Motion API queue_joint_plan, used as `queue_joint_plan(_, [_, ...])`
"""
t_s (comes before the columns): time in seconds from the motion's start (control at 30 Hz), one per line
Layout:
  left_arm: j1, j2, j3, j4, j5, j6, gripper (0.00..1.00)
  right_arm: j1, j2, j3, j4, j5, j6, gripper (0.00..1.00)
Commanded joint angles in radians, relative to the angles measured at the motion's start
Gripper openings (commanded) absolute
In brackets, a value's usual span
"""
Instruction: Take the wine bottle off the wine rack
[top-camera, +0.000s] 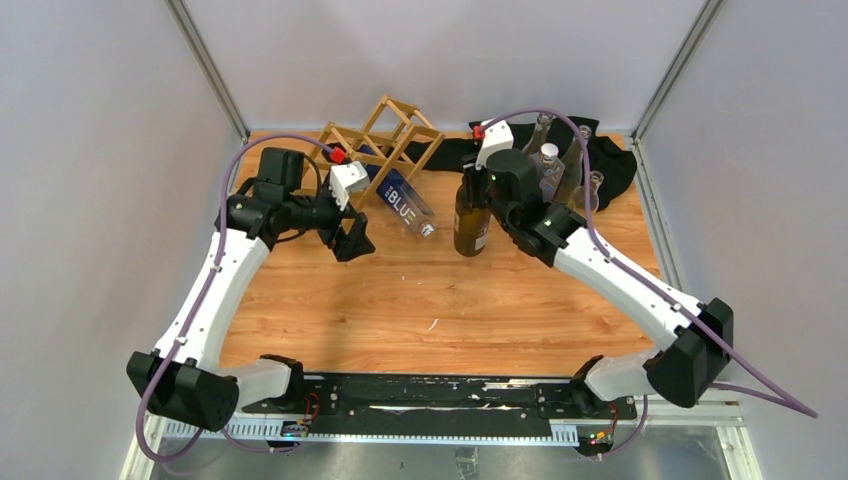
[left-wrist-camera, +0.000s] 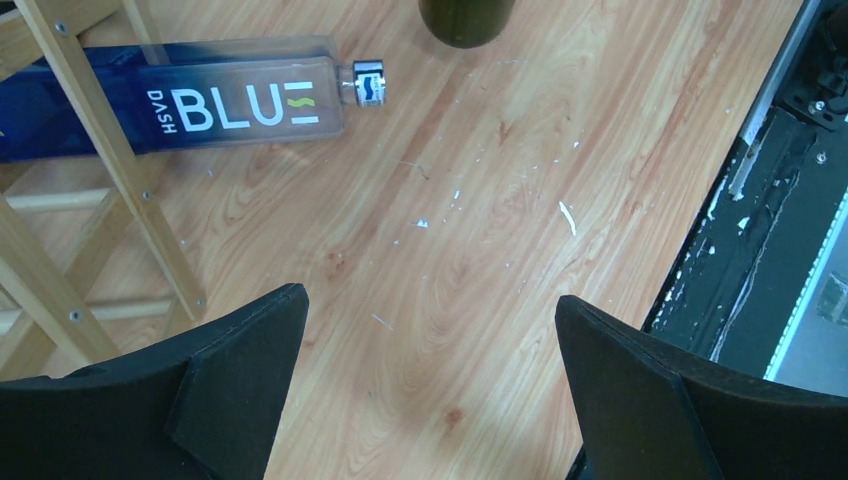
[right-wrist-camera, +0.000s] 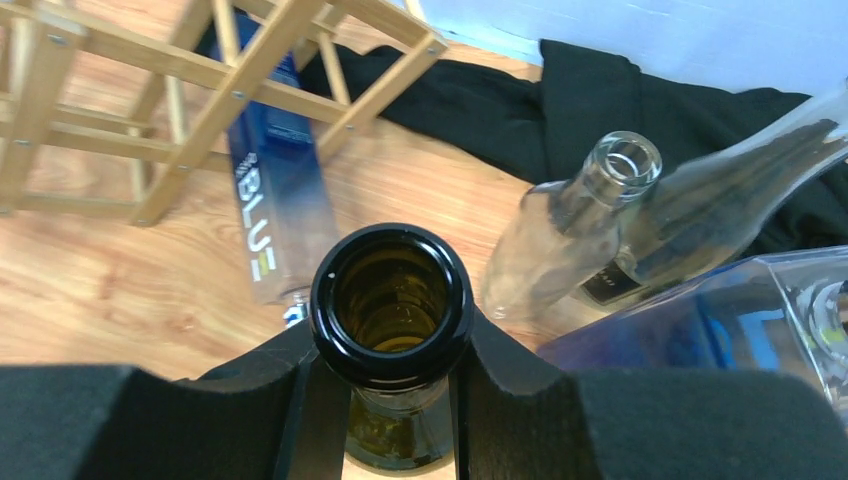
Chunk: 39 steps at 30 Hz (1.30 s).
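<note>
The light wooden wine rack (top-camera: 382, 138) stands at the back left of the table; it also shows in the left wrist view (left-wrist-camera: 118, 160) and the right wrist view (right-wrist-camera: 232, 100). A blue "DASH BLUE" bottle (top-camera: 405, 203) (left-wrist-camera: 230, 105) (right-wrist-camera: 275, 200) lies through a low cell of the rack, cap end out on the table. My right gripper (top-camera: 473, 180) (right-wrist-camera: 390, 340) is shut on the neck of a dark olive wine bottle (top-camera: 472, 220) (right-wrist-camera: 390, 300), which stands upright to the right of the rack. My left gripper (top-camera: 352, 238) (left-wrist-camera: 430, 305) is open and empty, in front of the rack.
A black cloth (top-camera: 600, 155) (right-wrist-camera: 620, 100) lies at the back right with several clear bottles (top-camera: 548, 160) (right-wrist-camera: 575, 225) on it, close behind the right gripper. The black rail (left-wrist-camera: 760, 220) runs along the table's near edge.
</note>
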Motion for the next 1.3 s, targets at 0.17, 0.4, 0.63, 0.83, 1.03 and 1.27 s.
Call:
queue_joint_plan(0.17, [0.015,0.012,0.059,-0.026,-0.004,0.001,1.0,-0.084,0.095,0.012,0.196,0.041,-0.115,0.0])
queue_joint_plan(0.4, [0.023,0.007,0.071,-0.026,0.0,0.013,1.0,-0.1,0.143,-0.027,0.291,0.058,-0.157,0.0])
queue_joint_plan(0.63, [0.03,0.0,0.074,-0.026,-0.001,0.018,1.0,-0.116,0.166,-0.069,0.329,0.073,-0.14,0.0])
queue_joint_plan(0.83, [0.032,-0.001,0.083,-0.026,-0.004,0.021,1.0,-0.133,0.174,-0.083,0.321,0.068,-0.097,0.01])
queue_joint_plan(1.03, [0.032,-0.006,0.08,-0.026,-0.012,0.03,1.0,-0.135,0.148,-0.079,0.285,0.081,-0.062,0.71])
queue_joint_plan(1.27, [0.032,0.002,0.093,-0.026,-0.011,0.028,1.0,-0.135,0.084,-0.045,0.256,0.058,-0.044,0.89])
